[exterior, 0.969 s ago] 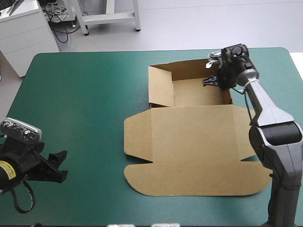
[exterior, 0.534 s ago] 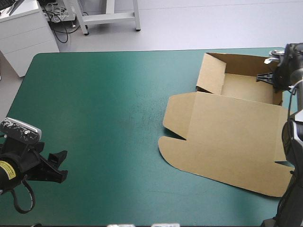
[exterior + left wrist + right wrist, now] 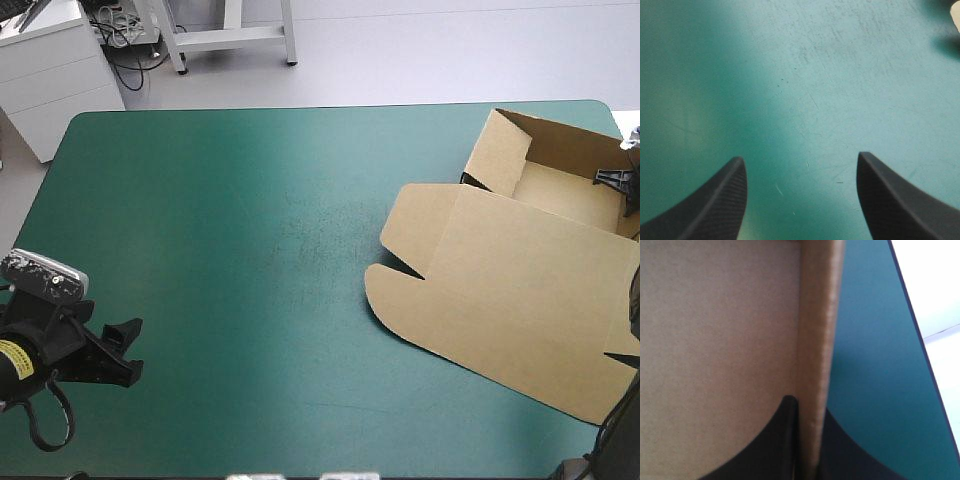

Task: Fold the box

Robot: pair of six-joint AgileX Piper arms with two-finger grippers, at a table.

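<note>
Found the brown box (image 3: 497,262) at 3 o'clock on the teal-green counter (image 3: 230,240), turned askew. Noted its tray (image 3: 560,192), walls raised, at 2 o'clock near the far right corner, and its lid (image 3: 530,310) lying flat, stretched toward 5 o'clock. Caught the right gripper (image 3: 807,407) at the counter's 3 o'clock edge, black fingers (image 3: 775,440) all but pressed together, pinching the tray's upright wall (image 3: 815,330), one finger inside the tray, the other outside over bare cover. Spotted the left gripper (image 3: 127,352) well apart at 8 o'clock, fingers spread wide over bare cover.
</note>
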